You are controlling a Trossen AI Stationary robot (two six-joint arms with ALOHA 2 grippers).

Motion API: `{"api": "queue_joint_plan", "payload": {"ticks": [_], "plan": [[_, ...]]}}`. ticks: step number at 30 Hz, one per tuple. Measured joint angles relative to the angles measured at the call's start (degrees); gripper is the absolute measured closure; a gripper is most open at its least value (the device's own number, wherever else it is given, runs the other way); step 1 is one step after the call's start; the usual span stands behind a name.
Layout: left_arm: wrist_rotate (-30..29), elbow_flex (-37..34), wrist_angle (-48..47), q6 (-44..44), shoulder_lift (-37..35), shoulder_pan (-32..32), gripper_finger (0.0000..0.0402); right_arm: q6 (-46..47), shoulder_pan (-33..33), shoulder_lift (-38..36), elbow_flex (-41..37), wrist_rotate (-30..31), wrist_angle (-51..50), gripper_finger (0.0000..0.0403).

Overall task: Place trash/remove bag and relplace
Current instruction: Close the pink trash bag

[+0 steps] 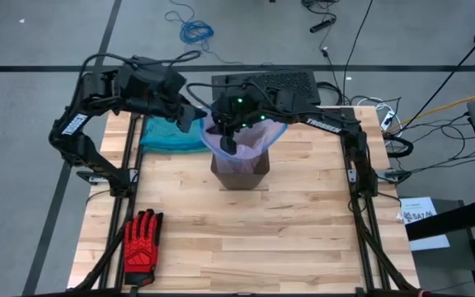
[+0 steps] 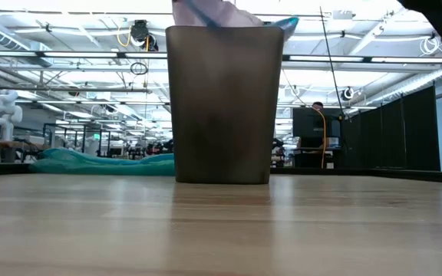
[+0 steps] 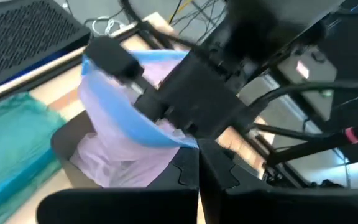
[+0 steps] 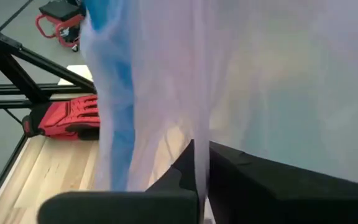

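Bag removal under way, both grippers at the bin's mouth.

Glove [image 1: 142,243] lies at the near left corner of the table [image 1: 303,239]. Mid-table stands the bin [image 1: 239,167], the bag [image 1: 246,136] bunched over its rim. Right gripper [image 1: 231,140] reaches into the mouth, fingers clenched on a fold of bag. Left gripper [image 1: 190,115] is clenched at the bag's far-left rim. Teal bag [image 1: 170,134] lies beyond. Next, I judge: open the left gripper and let go of the rim.

Even overhead light falls on the table [image 1: 303,214], with soft shadows. Ceiling strip lights [image 2: 67,54] glare brightly in the low view. Both wrist views are blurred.
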Motion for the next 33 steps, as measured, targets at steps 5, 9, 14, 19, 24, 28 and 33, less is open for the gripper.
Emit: {"api": "queue_joint_plan", "payload": {"ticks": [5,9,14,19,24,28,33], "plan": [[-0.46,2.67,-0.61,-0.01,0.12,0.02,0.0401,0.22,0.0,1.07,0.14,-0.42,1.1,0.0402],[3.01,2.73,-0.69,0.13,0.1,0.02,0.0401,0.09,-0.05,1.03,0.05,-0.52,1.87,0.0403],[4.26,2.99,-0.1,1.53,0.0,0.02,0.0385,-0.15,-0.42,0.84,-0.11,-0.18,0.61,0.0403],[4.69,3.14,0.07,2.94,-0.25,-0.07,0.0377,-0.2,-1.03,1.16,-0.31,0.24,-1.25,0.0403],[6.36,3.1,-0.58,2.98,-0.14,0.0,0.0384,-0.22,-2.21,1.12,-0.23,0.11,-1.83,0.0403],[4.64,3.07,-4.06,3.52,-0.13,-0.03,0.0384,-0.35,-2.71,0.64,-0.23,0.09,-1.61,0.0403],[-6.37,3.01,-7.96,6.22,-0.1,0.04,0.0384,-1.07,-2.5,-0.05,-0.21,0.0,-1.65,0.0403]]}}
